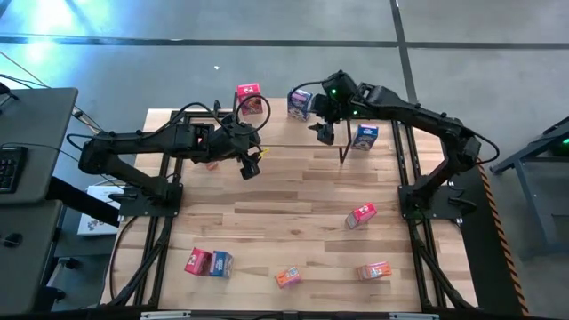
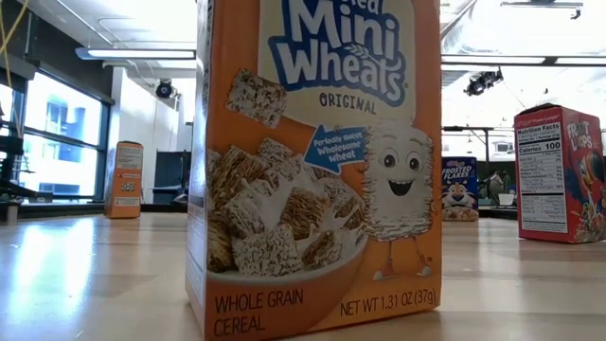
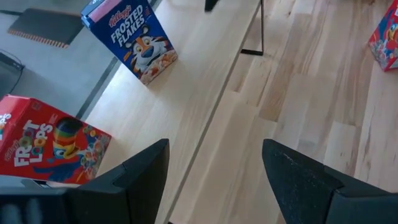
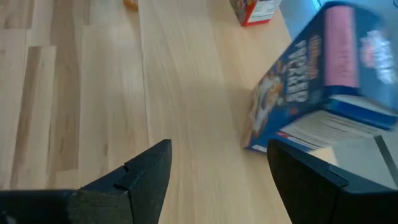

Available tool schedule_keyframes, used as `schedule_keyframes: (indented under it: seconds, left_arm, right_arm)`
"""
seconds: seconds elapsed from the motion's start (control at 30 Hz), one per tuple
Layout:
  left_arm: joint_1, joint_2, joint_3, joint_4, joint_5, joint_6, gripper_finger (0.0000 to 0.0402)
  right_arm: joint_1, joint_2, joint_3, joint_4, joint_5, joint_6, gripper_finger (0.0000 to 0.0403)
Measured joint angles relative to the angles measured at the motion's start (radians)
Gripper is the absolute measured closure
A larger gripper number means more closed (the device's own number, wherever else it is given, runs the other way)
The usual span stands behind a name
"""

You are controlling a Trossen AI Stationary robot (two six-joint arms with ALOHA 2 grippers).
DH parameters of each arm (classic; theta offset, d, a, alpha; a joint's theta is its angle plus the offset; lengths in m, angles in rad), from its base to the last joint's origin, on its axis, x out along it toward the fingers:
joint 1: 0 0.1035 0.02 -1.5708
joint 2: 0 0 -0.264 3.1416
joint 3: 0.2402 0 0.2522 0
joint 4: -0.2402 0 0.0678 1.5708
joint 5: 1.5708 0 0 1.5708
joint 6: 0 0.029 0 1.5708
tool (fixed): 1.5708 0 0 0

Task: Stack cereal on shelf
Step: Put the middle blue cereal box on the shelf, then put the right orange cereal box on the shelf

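Between picks: my right pincer (image 1: 325, 135) hangs released over the shelf (image 1: 276, 135), blue cereal box (image 4: 323, 74) just beside it. Left pincer (image 1: 252, 167) released too. Next: straighten the blue box.

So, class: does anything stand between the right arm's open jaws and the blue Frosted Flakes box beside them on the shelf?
Nothing visible does. In the right wrist view the right gripper is open over bare shelf, and the blue Frosted Flakes box stands just ahead and to one side, with only plank between them.
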Motion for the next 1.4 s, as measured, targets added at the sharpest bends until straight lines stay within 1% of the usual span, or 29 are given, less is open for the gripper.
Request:
schedule_keyframes:
  seconds: [0.23,0.43,0.53,0.77,0.9,1.23,1.4]
  left_arm:
    - [0.0,0.0,0.0,0.0,0.0,0.0,0.0153]
    - [0.0,0.0,0.0,0.0,0.003,0.0,0.0153]
    - [0.0,0.0,0.0,0.01,0.025,0.0,0.0153]
    - [0.0,0.0,0.0,0.024,0.03,0.0,0.0153]
    - [0.0,0.0,0.0,0.025,0.044,0.0,0.0153]
    - [0.0,0.0,0.0,0.026,0.048,0.0,0.0153]
    - [0.0,0.0,0.0,0.027,0.048,0.0,0.0153]
  right_arm:
    - [0.03,0.0,-0.066,0.151,0.037,0.019,0.0146]
    - [0.032,0.009,-0.068,0.175,0.06,0.036,0.0146]
    - [0.031,0.021,-0.069,0.184,0.107,0.037,0.0146]
    - [0.022,0.054,-0.069,0.185,0.15,0.029,0.0146]
    - [0.022,0.06,-0.069,0.185,0.197,0.024,0.0146]
    - [0.02,0.056,-0.068,0.172,0.192,0.022,0.0146]
    - [0.036,0.051,-0.013,0.085,0.193,0.027,0.0146]
